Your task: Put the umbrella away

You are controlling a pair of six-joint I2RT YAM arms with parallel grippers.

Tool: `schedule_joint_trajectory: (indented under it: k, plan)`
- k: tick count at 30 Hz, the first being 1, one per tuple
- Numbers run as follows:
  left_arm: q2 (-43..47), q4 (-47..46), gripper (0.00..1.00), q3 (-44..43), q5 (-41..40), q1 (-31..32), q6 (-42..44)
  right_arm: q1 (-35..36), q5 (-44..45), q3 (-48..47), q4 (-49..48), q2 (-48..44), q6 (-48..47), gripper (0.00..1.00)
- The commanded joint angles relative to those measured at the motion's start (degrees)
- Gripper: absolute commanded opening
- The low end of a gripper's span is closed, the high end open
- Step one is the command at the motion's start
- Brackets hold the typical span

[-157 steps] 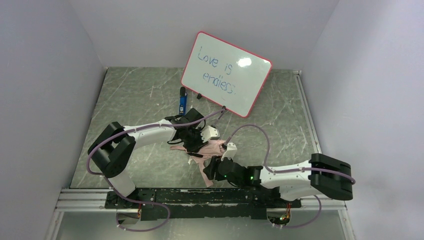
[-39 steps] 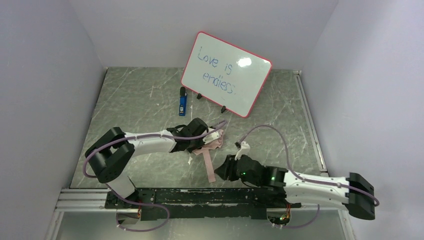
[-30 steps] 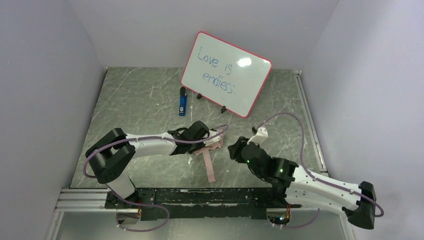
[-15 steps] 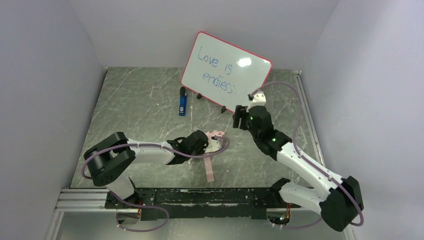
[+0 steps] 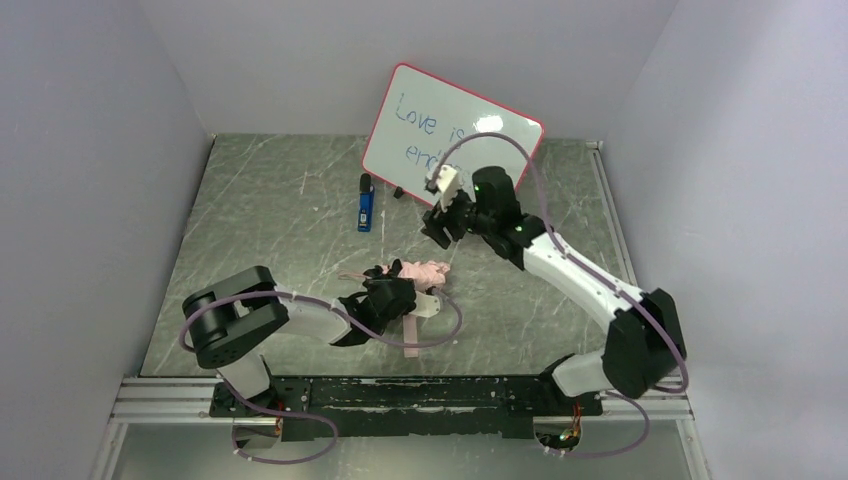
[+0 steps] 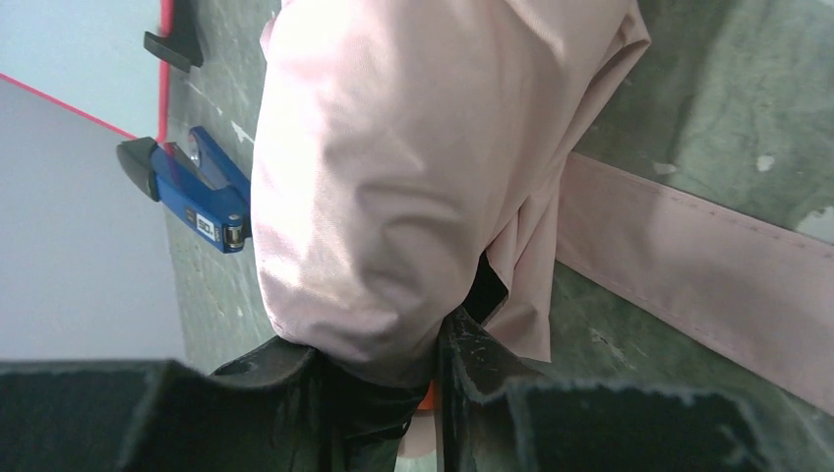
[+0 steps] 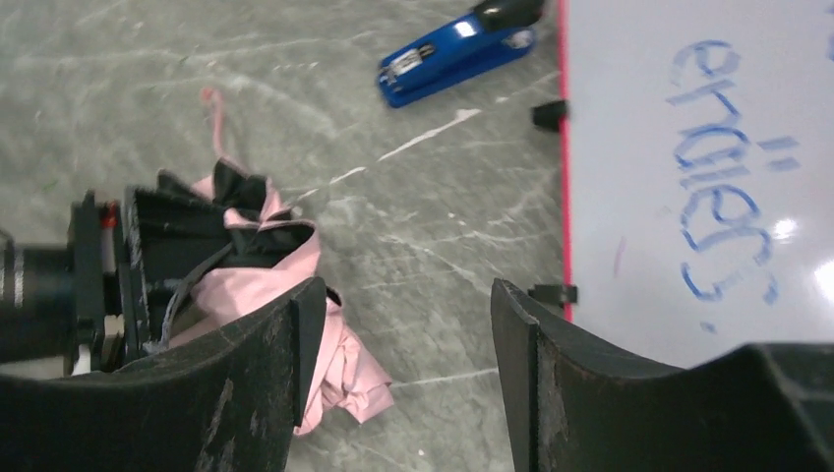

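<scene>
Top external view: the umbrella, a bundled pale pink heap, lies on the table well in front of the whiteboard. The left gripper clamps its fabric. The right gripper hovers just before the whiteboard's lower edge, jaws spread apart
</scene>
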State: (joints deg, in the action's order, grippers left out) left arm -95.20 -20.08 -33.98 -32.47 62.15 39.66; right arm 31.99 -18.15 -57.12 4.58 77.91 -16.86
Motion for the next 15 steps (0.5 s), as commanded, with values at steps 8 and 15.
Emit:
schedule_joint_trajectory:
  k: [8,15]
  plan:
    - [-4.0,-6.9,0.05,4.0,-6.0,1.2,8.0,-0.1,-19.2,-11.2,27.1,16.3,-30.9,0.67]
    - [-3.2,-9.4,0.05,5.5,-5.9,2.2,9.5,1.3,-19.9,-12.2,26.1,22.1,-32.2,0.69]
